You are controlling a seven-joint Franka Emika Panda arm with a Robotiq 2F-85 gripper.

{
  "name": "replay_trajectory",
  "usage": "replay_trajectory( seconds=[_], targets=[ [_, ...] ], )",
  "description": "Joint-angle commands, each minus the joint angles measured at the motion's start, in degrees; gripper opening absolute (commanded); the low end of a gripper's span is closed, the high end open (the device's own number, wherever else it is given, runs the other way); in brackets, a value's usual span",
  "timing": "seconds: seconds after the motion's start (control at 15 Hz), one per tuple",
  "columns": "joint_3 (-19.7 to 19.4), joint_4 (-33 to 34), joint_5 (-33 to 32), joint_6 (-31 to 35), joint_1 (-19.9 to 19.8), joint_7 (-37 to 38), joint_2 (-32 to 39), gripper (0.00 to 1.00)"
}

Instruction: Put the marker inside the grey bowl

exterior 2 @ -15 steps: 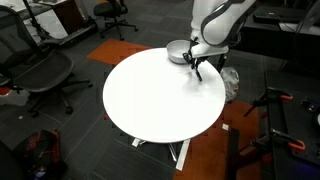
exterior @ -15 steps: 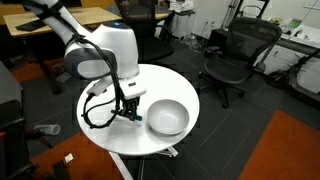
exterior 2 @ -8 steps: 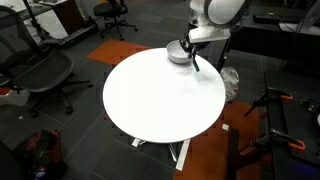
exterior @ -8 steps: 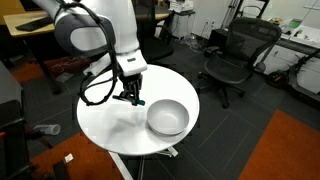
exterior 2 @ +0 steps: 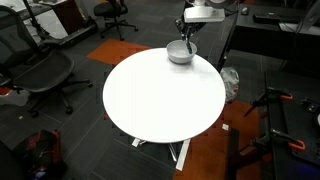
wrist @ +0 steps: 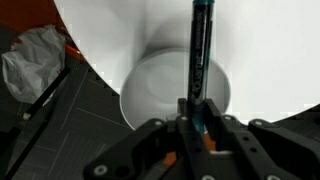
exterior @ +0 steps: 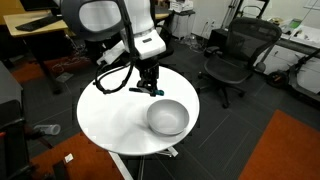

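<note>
My gripper (wrist: 196, 112) is shut on the marker (wrist: 198, 55), a slim dark stick with a teal-blue band, which points away from the jaws over the grey bowl (wrist: 150, 90). In an exterior view the gripper (exterior: 153, 89) hangs above the round white table, just behind the grey bowl (exterior: 167, 117); the marker shows as a thin dark stick (exterior: 141, 90) held level. In an exterior view the gripper (exterior 2: 187, 38) is right above the bowl (exterior 2: 180, 53) at the table's far edge.
The round white table (exterior 2: 160, 95) stands on a dark carpet. Office chairs (exterior: 232, 55) (exterior 2: 40, 72) stand around it. A crumpled plastic bag (wrist: 35, 62) lies on the floor beside the table. An orange rug (exterior: 290, 150) lies nearby.
The arm has lifted and carried the marker from beside the bowl to above it; the gripper stays shut on the marker.
</note>
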Motion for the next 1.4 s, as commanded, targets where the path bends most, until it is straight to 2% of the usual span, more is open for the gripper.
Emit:
replay_trajectory(
  seconds=[0.0,0.47,0.93,1.0,1.07,1.33],
  targets=[
    [0.1,5.74,-0.86,-1.51,-1.93,1.01,3.19,0.05],
    [0.76,14.06,0.37,-2.67,-4.45,-1.38,10.19,0.05],
    [1.62,18.42,0.7,-6.16,-5.19,-2.96,15.07,0.05],
    [1.46,18.85,0.52,-6.75,-5.05,-2.81,15.61,0.45],
    [1.5,19.26,0.57,-7.25,-5.12,-2.97,15.96,0.46],
    [1.35,20.67,0.58,-8.61,-5.23,-3.25,16.92,0.74]
  ],
)
